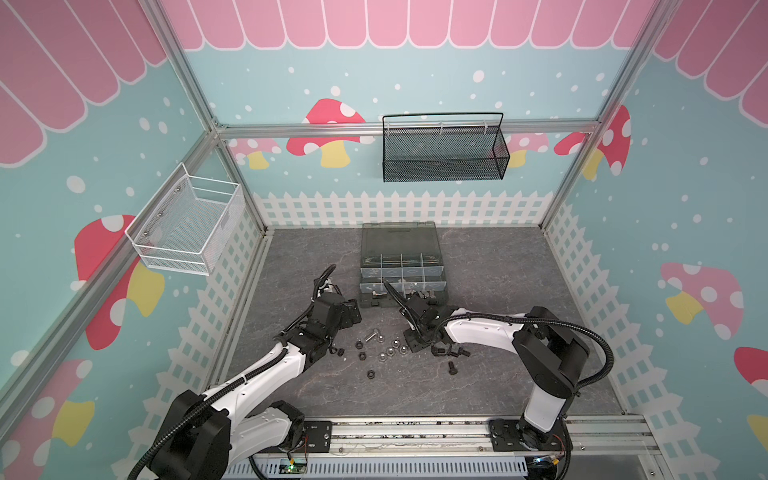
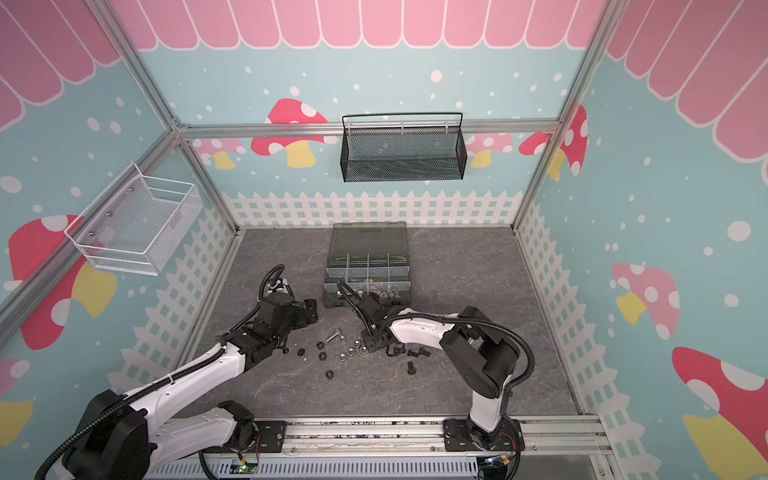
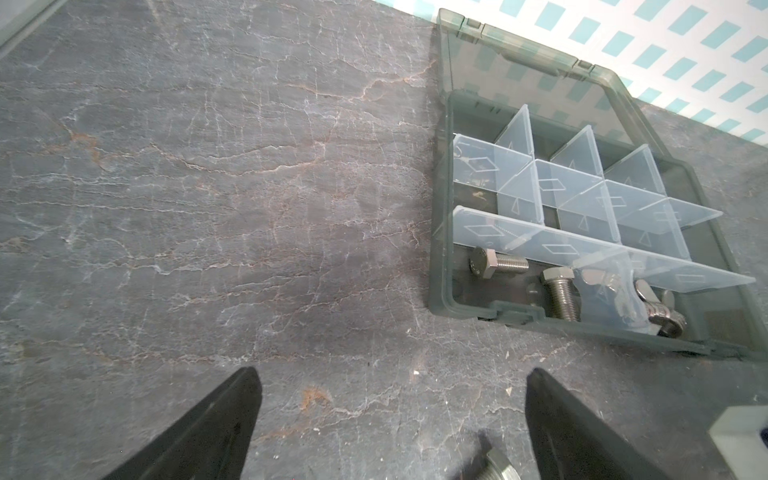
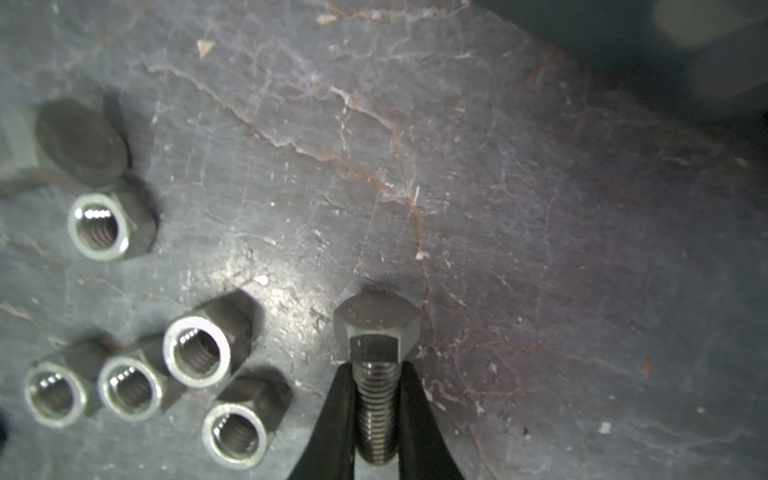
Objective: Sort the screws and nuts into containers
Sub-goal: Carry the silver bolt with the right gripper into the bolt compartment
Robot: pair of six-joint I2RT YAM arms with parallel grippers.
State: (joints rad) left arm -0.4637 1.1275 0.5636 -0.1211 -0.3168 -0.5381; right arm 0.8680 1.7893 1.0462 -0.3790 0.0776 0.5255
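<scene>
Black fingers point(image 4: 332, 415) of the right gripper point(image 4: 377, 370) fill the bottom centre of the right wrist view, clenched on the threaded shank of a silver screw point(image 4: 376, 328). Its long axis runs in line with the fingers, up the frame, with the hex head just past the tips; whether the head rests on the table point(image 4: 540, 187) or hangs clear of it I cannot tell. Loose silver nuts point(image 4: 197, 351) lie at lower left of that view, four bunched and one apart above them, beside a silver screw point(image 4: 79, 141) at upper left. In a top view the organiser case point(image 1: 399, 239) sits with its lid open, up the frame from the right gripper and near it, so the carry looks like a short reach upward in the picture and slightly left. In the left wrist view the end compartment point(image 3: 473, 291) of the case's nearest row holds two silver screws point(image 3: 498, 264) and the next holds wing nuts point(image 3: 660, 318), so the held screw probably belongs with those two. Meanwhile the left gripper point(image 3: 392, 374) stands released, jaws wide with bare table between them, near the case's lower left corner in both top views; the right arm, having the screw, is the one placed for the drop.
</scene>
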